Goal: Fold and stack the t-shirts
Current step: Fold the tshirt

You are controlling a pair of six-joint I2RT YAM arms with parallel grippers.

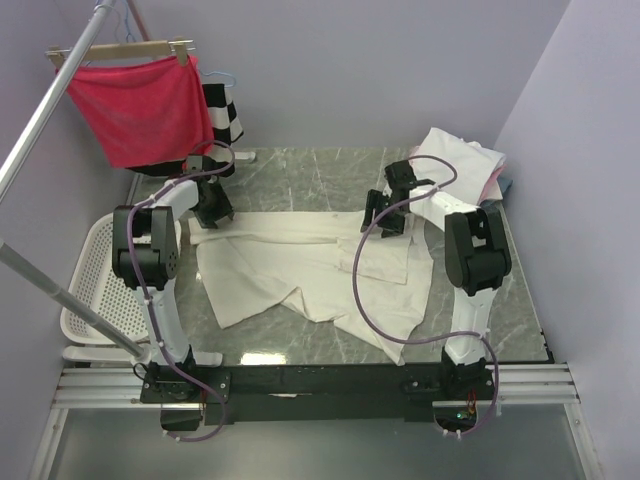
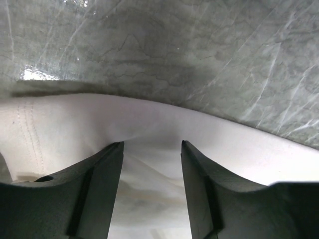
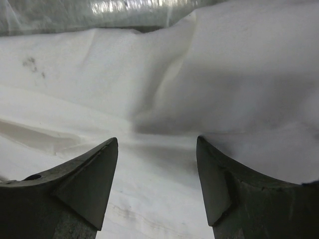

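A cream t-shirt (image 1: pixel 300 275) lies spread and partly folded across the middle of the marble table (image 1: pixel 300 170). My left gripper (image 1: pixel 212 212) is down at its far left corner. In the left wrist view this gripper (image 2: pixel 152 144) is open, its fingers astride a raised fold of the shirt (image 2: pixel 75 124) near the edge. My right gripper (image 1: pixel 385 215) is at the shirt's far right part. In the right wrist view it (image 3: pixel 157 140) is open, tips low on the wrinkled cloth (image 3: pixel 99 74). A pile of folded t-shirts (image 1: pixel 462 160) sits at the far right, with pink and blue edges showing.
A white slatted basket (image 1: pixel 95 290) stands off the table's left edge. A red cloth on a hanger (image 1: pixel 140 105) and a black-and-white striped garment (image 1: pixel 225 115) hang at the back left from a slanting metal rail (image 1: pixel 45 115). Purple walls close in on three sides.
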